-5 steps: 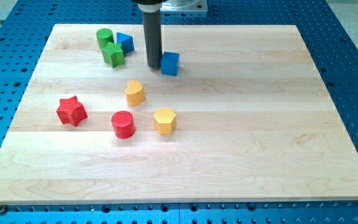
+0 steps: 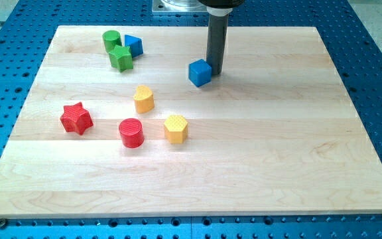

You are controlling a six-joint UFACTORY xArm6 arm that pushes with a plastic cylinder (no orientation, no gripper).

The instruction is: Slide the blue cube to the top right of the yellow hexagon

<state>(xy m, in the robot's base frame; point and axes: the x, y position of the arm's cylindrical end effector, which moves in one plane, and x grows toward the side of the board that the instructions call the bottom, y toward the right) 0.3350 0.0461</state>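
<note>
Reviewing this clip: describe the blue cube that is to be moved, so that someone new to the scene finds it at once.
On the wooden board, look near the middle of the view's top edge, where my tip comes down. The blue cube sits just to the view's left of the tip, right against it or nearly so. The other blue block is crowded against two green blocks at the view's top left.

Your arm enters from the view's top, right of centre, as a dark rod (image 2: 217,40) hanging close to upright over the board. You see its pale mount cut off by the frame's upper edge. My tip (image 2: 215,71) rests at table height, at the rod's lower end, sharply in view
</note>
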